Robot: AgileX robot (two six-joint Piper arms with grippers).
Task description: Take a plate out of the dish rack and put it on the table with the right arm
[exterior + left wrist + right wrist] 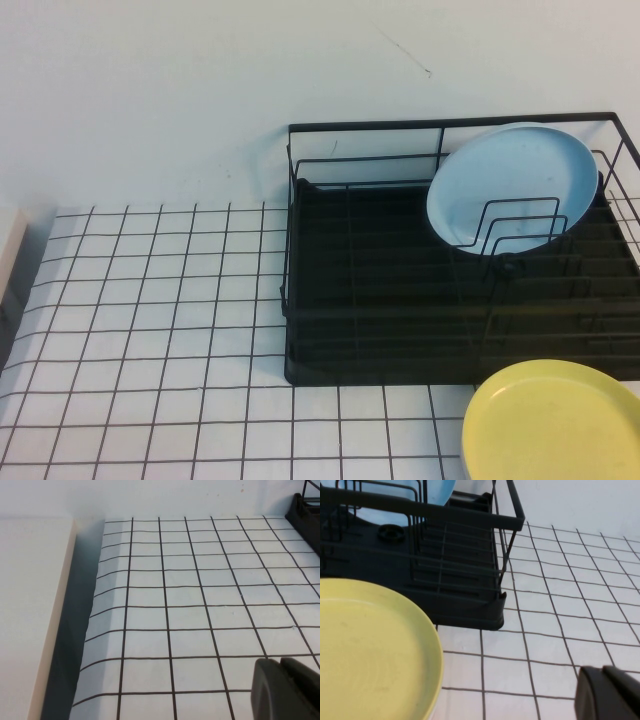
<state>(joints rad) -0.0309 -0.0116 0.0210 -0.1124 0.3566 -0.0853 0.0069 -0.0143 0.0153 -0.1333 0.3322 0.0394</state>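
The yellow plate (556, 424) lies flat on the gridded white table (150, 330), just in front of the black wire dish rack (400, 300), near its right front corner. It also shows in the right wrist view (370, 650), with the dish rack (450, 575) behind it. My right gripper (602, 671) is shut and empty, over the table beside the plate and apart from it. My left gripper (280, 662) is shut and empty, over the bare table (190, 590), far from the rack. Neither gripper shows in the high view.
A light blue plate (512, 188) leans upright in the rack's wire dividers at the back right. A pale beige ledge (30, 610) runs along the table's left edge. A white wall stands behind the rack.
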